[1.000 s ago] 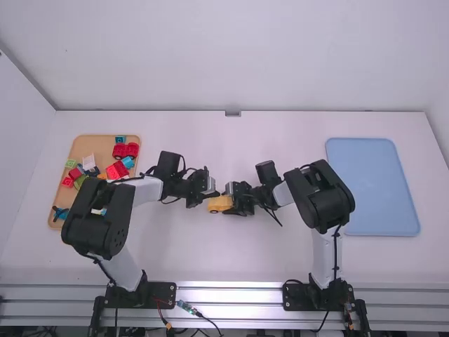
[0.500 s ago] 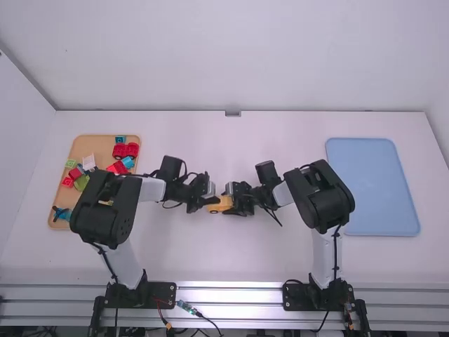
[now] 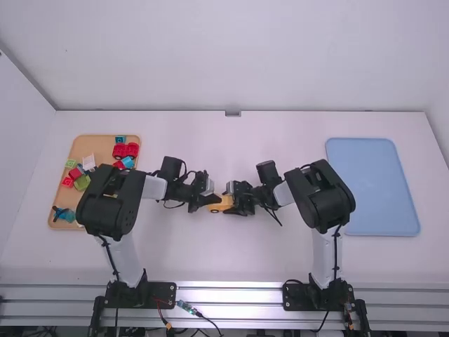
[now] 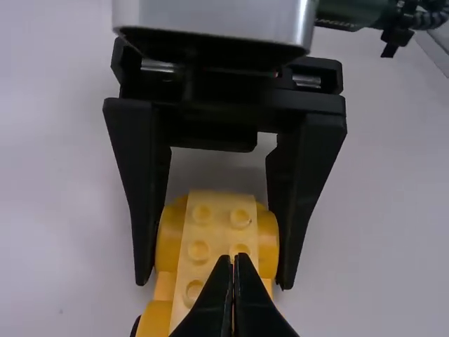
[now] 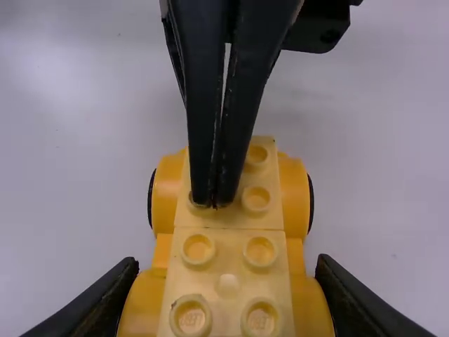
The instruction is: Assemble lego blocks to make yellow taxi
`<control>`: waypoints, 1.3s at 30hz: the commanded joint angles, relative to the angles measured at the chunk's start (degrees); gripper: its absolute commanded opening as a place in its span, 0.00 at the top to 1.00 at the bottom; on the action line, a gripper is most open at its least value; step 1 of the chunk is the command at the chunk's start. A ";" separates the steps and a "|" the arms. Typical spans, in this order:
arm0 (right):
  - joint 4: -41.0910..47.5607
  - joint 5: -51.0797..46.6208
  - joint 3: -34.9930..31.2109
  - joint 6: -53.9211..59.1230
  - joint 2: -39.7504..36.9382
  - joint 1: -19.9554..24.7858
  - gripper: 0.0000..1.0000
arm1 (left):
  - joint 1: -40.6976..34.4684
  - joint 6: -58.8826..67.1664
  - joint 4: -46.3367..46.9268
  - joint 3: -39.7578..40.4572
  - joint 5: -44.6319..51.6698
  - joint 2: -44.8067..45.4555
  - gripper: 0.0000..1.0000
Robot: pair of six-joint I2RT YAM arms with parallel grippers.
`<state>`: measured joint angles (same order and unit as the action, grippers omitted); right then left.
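Note:
In the high view the yellow car point(image 3: 222, 203) sits mid-table between both grippers. My right gripper point(image 3: 233, 204) grips its right end; in the right wrist view the right gripper point(image 5: 226, 281) has one finger on each side of the yellow car body point(image 5: 167, 191), below the pale yellow studded blocks point(image 5: 229, 267). My left gripper point(image 3: 216, 200) is at the car's left end. Seen in the left wrist view, the left gripper point(image 4: 233, 261) is shut with nothing between its fingers, its tips over the studded top point(image 4: 210, 239) of the car.
A tan tray point(image 3: 102, 144) with several colored blocks lies at the left, partly under the left arm. A blue tray point(image 3: 372, 186) lies at the right. Both forearms stretch low toward the table's middle.
The left gripper has moved a little lower at the car's left end, and the left arm's elbow has shifted right. The right arm and the car have stayed in place.

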<state>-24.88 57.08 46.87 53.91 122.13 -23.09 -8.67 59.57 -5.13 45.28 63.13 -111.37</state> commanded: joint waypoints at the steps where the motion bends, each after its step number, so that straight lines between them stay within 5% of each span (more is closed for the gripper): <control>1: -0.44 -0.17 0.83 0.39 0.42 -0.55 0.55 | -1.07 -0.01 3.04 -0.87 -14.23 -4.01 0.98; 8: -0.42 -0.11 0.79 0.35 0.42 0.35 0.55 | -0.22 4.08 6.75 2.36 -7.63 -1.84 0.98; 15: -0.37 -0.15 0.76 0.33 0.42 0.57 0.55 | -0.31 9.80 20.15 8.48 -5.88 8.74 0.98; 21: -0.37 -0.17 0.74 0.35 0.42 0.70 0.52 | -0.31 7.25 22.27 11.89 -10.88 16.45 0.96; 26: 0.09 -0.20 0.74 0.33 0.42 1.40 0.44 | -0.31 -3.64 22.27 15.19 -22.47 19.84 0.69; 29: 0.98 -1.14 0.74 -0.09 0.42 1.40 0.26 | -0.33 -7.00 22.25 16.50 -27.30 19.95 0.48; 32: 1.40 -2.16 0.87 -0.11 0.42 1.40 0.17 | -0.26 -7.81 22.27 17.09 -28.61 19.95 0.01; 34: 1.33 -2.01 0.85 -0.11 0.40 1.42 0.05 | -0.28 -8.27 22.25 17.38 -29.90 19.95 0.01; 39: 1.55 -3.69 0.74 -3.04 -0.44 2.19 0.01 | 1.05 -16.69 22.32 18.86 -37.00 19.97 0.01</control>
<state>-23.75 54.72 46.87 53.15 122.13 -21.67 -8.56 48.86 17.12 61.93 31.00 -91.98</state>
